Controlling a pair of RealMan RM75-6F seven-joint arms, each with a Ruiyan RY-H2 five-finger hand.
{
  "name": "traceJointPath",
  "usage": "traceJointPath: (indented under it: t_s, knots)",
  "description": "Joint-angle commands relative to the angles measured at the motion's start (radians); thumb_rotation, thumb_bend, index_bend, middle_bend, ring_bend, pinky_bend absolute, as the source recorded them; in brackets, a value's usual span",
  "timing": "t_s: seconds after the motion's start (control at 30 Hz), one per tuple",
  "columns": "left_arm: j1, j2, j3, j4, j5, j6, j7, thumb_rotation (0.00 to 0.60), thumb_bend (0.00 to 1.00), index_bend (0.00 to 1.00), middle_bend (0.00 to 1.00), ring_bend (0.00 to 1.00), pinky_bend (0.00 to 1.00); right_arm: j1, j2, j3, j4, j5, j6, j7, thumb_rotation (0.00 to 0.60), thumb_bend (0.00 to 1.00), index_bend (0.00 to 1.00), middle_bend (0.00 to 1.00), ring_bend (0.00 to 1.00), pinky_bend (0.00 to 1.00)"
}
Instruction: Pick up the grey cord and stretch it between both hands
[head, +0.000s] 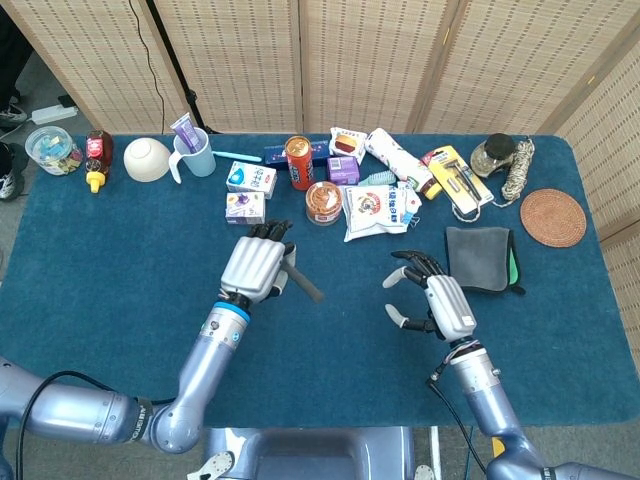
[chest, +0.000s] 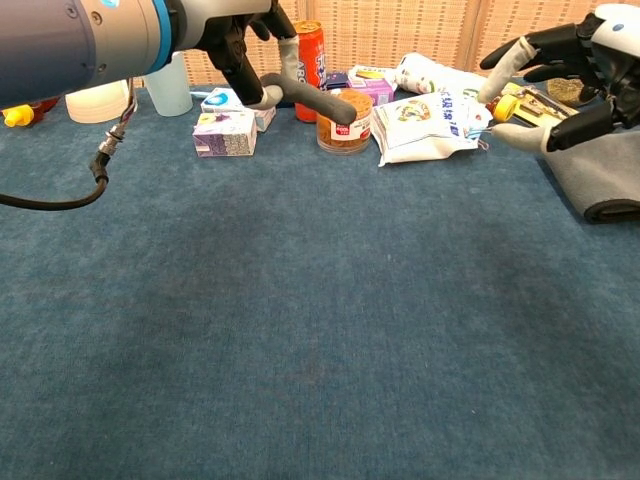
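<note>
Desk (head: 100, 260) covered in blue cloth. Clutter runs along the far edge: white bowl (head: 146, 158), pale blue cup (head: 197, 155), small white and purple cartons (head: 246, 207), orange can (head: 298, 162) reading "ARCTIC" in chest view (chest: 308, 55), round orange-lidded tub (head: 323, 202), white snack pouches (head: 375, 210), grey folded cloth (head: 478, 257) and woven round mat (head: 553, 217) to the far side of the right arm. Other labels too small to read.

Left hand (head: 256, 266) is above the middle of the desk, raised off the cloth, fingers curled and clamped on one end of the grey cord (head: 304, 281). Chest view shows the same hand (chest: 240, 40) with the cord (chest: 315, 98) jutting out as a short stiff grey length, pointing toward the right arm and slightly downward; its free end hangs in front of the tub (chest: 343, 122), touching nothing that can be made out.

Right hand (head: 432, 296) is raised, fingers spread apart, holding nothing. It is apart from the cord's free end, with bare cloth between. Chest view (chest: 560, 75) places it in front of the pouches (chest: 425, 118) and above the grey cloth (chest: 600, 175).
</note>
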Motion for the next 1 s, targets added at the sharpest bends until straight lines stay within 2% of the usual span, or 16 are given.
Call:
traceJointPath:
  t_s: [0.03, 0.2, 0.37, 0.63, 1.0]
  knots:
    - [-0.018, -0.02, -0.004, 0.013, -0.01, 0.016, 0.013, 0.6, 0.58, 0.72, 0.15, 0.09, 0.15, -0.004, -0.012, 0.005, -0.006, 0.012, 0.009, 0.011, 0.6, 0.33, 0.46, 0.2, 0.12, 0.02]
    - [-0.045, -0.056, -0.014, 0.035, -0.019, 0.04, 0.02, 0.6, 0.58, 0.72, 0.15, 0.08, 0.15, -0.008, -0.023, 0.006, -0.01, 0.026, 0.013, 0.033, 0.6, 0.33, 0.46, 0.18, 0.09, 0.0]
    - [-0.059, -0.082, -0.028, 0.056, -0.027, 0.051, 0.011, 0.6, 0.58, 0.72, 0.15, 0.06, 0.15, -0.009, -0.033, 0.004, -0.002, 0.026, 0.014, 0.047, 0.6, 0.33, 0.45, 0.11, 0.01, 0.0]
    - [-0.092, -0.121, -0.048, 0.096, -0.046, 0.066, 0.022, 0.6, 0.58, 0.72, 0.15, 0.05, 0.15, -0.011, -0.072, 0.003, 0.017, 0.023, 0.031, 0.067, 0.6, 0.33, 0.45, 0.09, 0.0, 0.0]
    - [-0.118, -0.174, -0.065, 0.154, -0.05, 0.074, 0.014, 0.6, 0.58, 0.72, 0.15, 0.04, 0.15, 0.001, -0.116, 0.009, 0.002, 0.028, 0.041, 0.014, 0.6, 0.33, 0.44, 0.09, 0.0, 0.0]
